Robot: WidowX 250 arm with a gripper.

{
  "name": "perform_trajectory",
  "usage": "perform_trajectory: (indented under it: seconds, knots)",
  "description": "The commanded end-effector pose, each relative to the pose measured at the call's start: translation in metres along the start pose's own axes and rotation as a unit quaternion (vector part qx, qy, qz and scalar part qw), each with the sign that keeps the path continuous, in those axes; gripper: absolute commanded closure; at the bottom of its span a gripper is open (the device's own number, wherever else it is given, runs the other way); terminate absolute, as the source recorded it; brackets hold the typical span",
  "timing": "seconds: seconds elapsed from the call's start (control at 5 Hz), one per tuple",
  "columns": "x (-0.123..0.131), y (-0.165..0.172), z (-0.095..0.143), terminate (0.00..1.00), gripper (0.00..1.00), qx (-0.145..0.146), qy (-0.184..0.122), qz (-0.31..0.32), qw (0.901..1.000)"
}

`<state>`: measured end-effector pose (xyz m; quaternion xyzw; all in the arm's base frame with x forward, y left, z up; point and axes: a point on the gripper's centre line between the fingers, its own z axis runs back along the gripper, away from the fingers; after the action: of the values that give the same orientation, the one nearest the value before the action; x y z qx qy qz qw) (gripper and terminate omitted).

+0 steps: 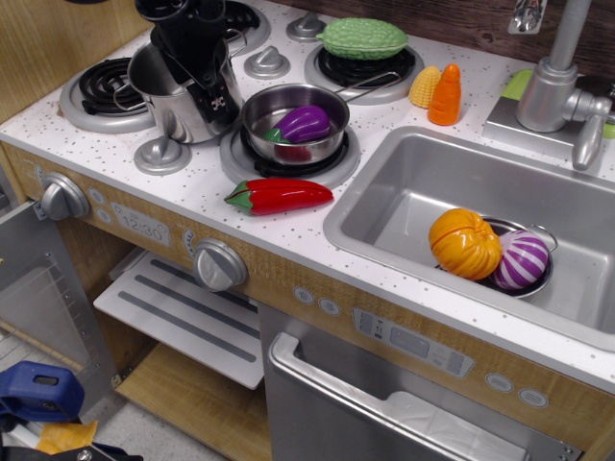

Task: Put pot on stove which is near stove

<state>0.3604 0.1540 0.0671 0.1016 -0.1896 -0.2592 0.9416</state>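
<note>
The pot (178, 96) stands upright on the white speckled desk (202, 197), just beside the front left stove (104, 91) and between it and the burner that carries the pan (293, 123). Its left edge seems to overlap the silver ring of that stove, but I cannot tell if it really rests on it. The black gripper (197, 72) comes down from above at the right part of the pot's rim. One of its fingers (219, 96) lies against the outside of the pot wall; the other one is hidden by the arm, so I cannot tell if the fingers are clenched on the rim or released.

In the pan lies a purple eggplant (305, 123). A red pepper (279, 196) lies on the desk in front of the pan. A green vegetable (363, 38) sits on the back right burner, and near it stand a yellow corn (425, 86) and an orange carrot (445, 95). In the sink (404, 192), a low steel dish (538, 274) holds an orange pumpkin (465, 243) and a purple striped toy (522, 259).
</note>
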Motion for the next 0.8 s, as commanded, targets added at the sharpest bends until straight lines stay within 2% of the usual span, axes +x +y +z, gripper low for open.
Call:
perform_trajectory:
  seconds: [0.0,0.4,0.6]
  knots:
    - [-0.009,0.019,0.001,0.00,0.00,0.017,-0.018,-0.007,0.9997]
    - [-0.015,0.024,-0.011,0.00,0.00,0.020,-0.030,-0.012,0.9993]
    - [-0.015,0.026,-0.011,0.00,1.00,0.024,-0.029,-0.014,0.9992]
